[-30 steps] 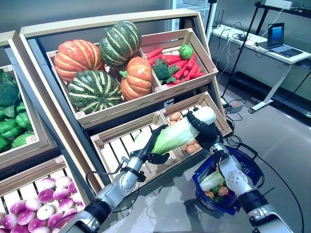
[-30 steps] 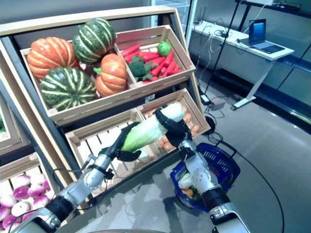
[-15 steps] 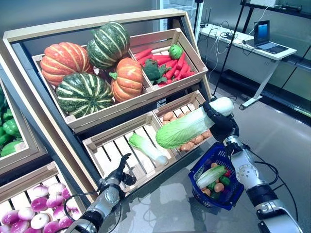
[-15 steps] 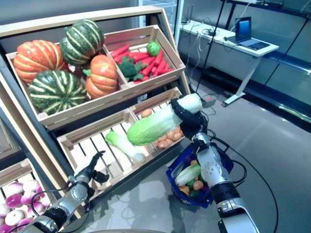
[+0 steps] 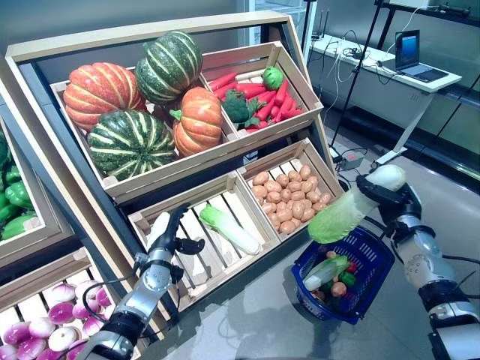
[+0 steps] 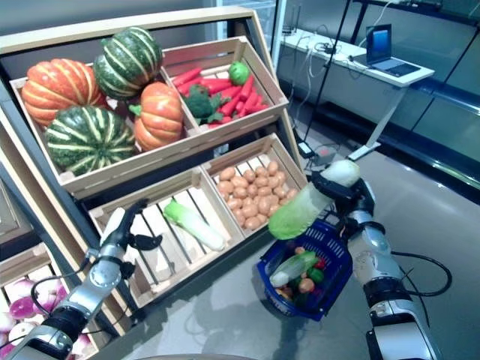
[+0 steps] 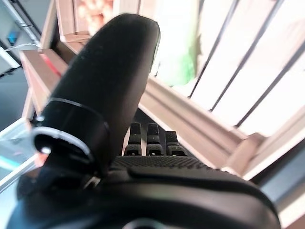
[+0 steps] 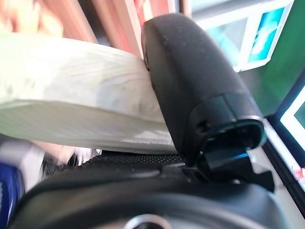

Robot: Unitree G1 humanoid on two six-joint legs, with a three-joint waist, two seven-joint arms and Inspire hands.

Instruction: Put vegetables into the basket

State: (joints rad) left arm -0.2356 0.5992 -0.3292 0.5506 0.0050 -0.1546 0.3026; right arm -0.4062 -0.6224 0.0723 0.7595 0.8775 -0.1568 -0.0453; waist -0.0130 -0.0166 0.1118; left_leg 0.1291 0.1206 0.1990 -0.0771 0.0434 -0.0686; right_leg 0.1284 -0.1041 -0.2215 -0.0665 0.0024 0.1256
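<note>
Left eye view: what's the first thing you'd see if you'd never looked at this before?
Probably the big napa cabbage gripped in the robot's right hand, hanging just above the blue basket on the floor. Next, the striped and orange pumpkins piled in the top crate, with potatoes in the crate below.

Basket (image 5: 373, 264) mouth open upward; a cabbage and small vegetables (image 5: 330, 277) take up its near half, far half bare. Napa cabbage (image 5: 352, 210) held by right hand (image 5: 396, 202) hangs over the basket's far rim, leafy end lowest. Potato crate (image 5: 330, 176) wall stands just beside the basket on the shelf side. Grey floor (image 5: 255, 330) open in front. Left hand (image 5: 174, 234) is seen at the slatted crate's left side wall, fingers loose; a cabbage (image 5: 229, 229) lies inside, well apart.
</note>
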